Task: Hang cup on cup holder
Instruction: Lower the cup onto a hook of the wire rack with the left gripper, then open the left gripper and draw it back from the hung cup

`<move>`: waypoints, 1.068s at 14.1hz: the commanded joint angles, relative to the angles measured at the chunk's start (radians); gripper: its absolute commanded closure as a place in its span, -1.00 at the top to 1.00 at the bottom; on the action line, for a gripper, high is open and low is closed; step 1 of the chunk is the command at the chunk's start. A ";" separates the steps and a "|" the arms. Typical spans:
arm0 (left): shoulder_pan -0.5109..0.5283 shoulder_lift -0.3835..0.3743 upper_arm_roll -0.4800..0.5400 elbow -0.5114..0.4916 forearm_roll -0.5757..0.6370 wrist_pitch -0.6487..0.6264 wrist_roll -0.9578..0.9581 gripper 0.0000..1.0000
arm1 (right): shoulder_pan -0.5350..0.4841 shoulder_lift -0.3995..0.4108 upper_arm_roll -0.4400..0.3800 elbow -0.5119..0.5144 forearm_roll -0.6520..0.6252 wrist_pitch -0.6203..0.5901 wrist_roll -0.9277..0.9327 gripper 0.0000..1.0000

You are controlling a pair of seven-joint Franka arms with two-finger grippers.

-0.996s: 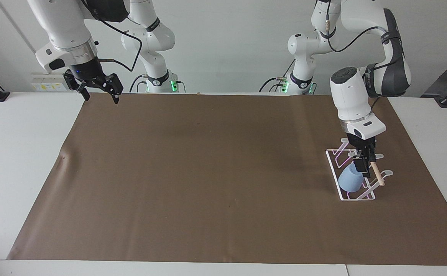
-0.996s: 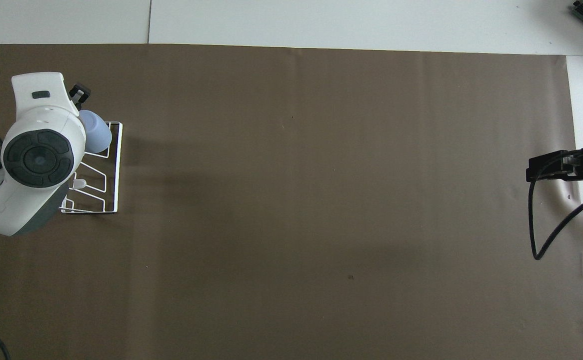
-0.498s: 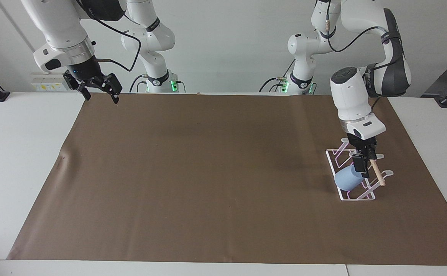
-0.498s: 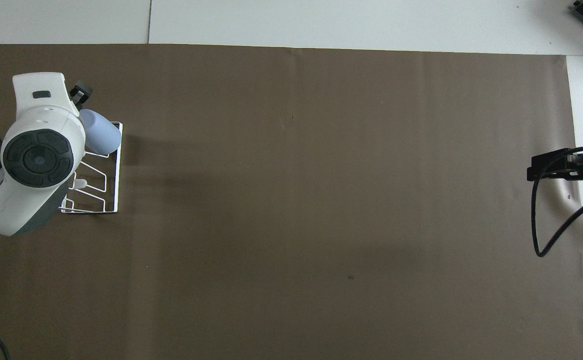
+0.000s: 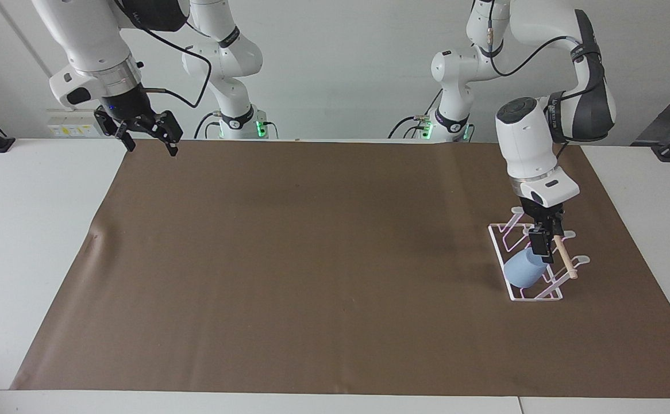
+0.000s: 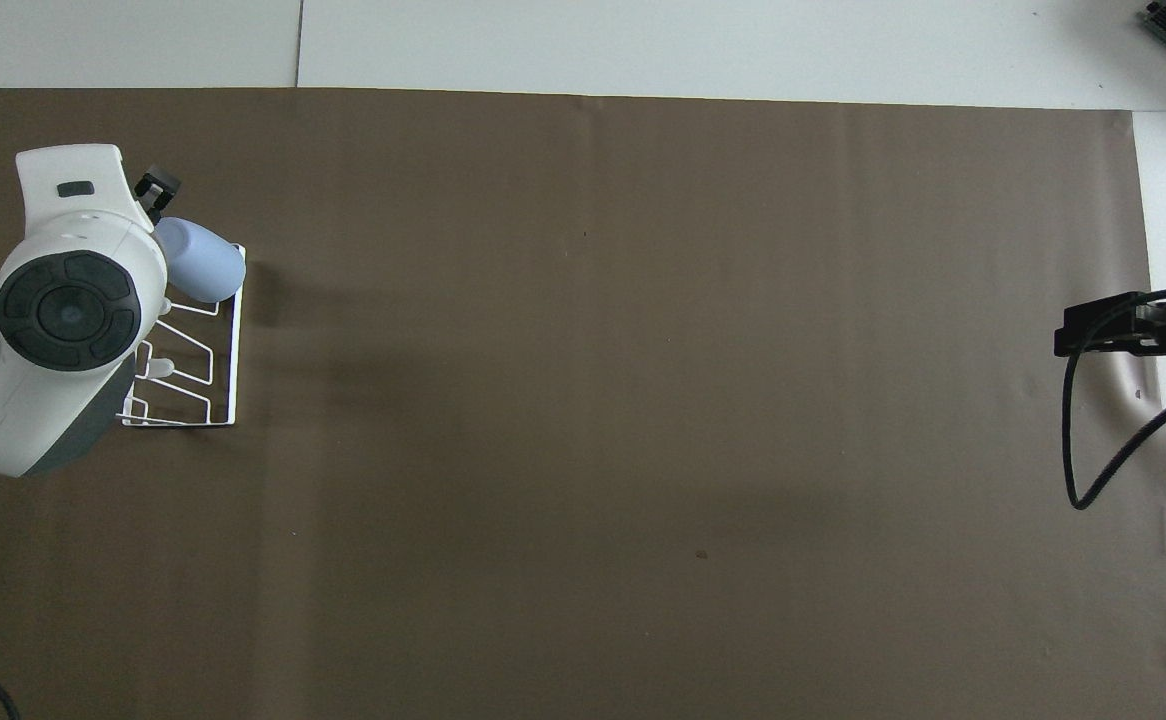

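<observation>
1. The fingers (image 5: 172,145) of the right gripper (image 5: 151,138) are standing apart with nothing between them, in the upper left of the facing view.
2. That right gripper is hanging in the air over the corner of the brown mat (image 5: 312,259) at the right arm's end of the table, and the arm is waiting there; in the overhead view it is showing at the right edge of the frame (image 6: 1133,330).
3. The white table (image 5: 30,241) is lying under the mat and showing around its edges.
4. In the right part of the facing view, the cup (image 5: 523,269) is sitting tilted on a prong of the cup holder (image 5: 510,293), at the end of the rack that is farther from the robots, its open mouth pointing toward the middle of the table.
5. The left gripper (image 5: 545,244) is pointing down just above the cup holder's wooden dowel (image 5: 565,260) and right beside the cup; its fingers are standing apart and are not clamping the cup.
6. In the overhead view the cup (image 6: 201,272) is showing at the upper left of the frame, partly covered by the left arm's white wrist.
</observation>
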 commanded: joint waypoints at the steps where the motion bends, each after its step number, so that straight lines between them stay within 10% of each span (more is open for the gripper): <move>1: -0.005 -0.035 -0.005 0.004 -0.055 -0.042 0.038 1.00 | 0.001 -0.004 0.004 -0.003 0.006 0.022 0.016 1.00; 15: 0.036 -0.069 0.027 0.248 -0.670 -0.447 1.164 1.00 | -0.014 0.060 0.007 0.119 0.004 -0.095 0.022 1.00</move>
